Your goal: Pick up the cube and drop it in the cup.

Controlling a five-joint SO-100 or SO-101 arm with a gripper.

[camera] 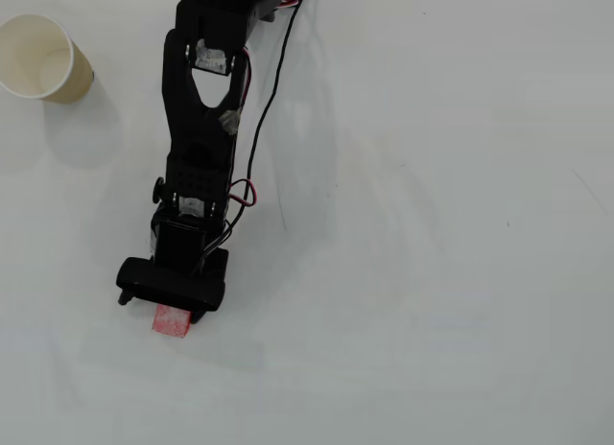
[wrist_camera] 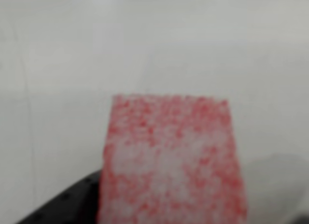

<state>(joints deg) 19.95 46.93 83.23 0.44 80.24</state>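
Observation:
The cube (camera: 172,321), red-pink with a frosted whitish face, pokes out from under the black gripper (camera: 177,313) at the lower left of the overhead view. In the wrist view the cube (wrist_camera: 171,161) is blurred and very close, filling the bottom centre, with a dark finger (wrist_camera: 67,204) against its left side. The gripper looks shut on it, though the fingertips are hidden under the arm's head. The cup (camera: 40,58), cream inside with a tan wall, stands upright at the top left corner, far from the gripper.
The black arm (camera: 203,128) reaches down from the top edge, with a black cable (camera: 264,109) trailing along its right side. Everything stands on a plain white table (camera: 451,253).

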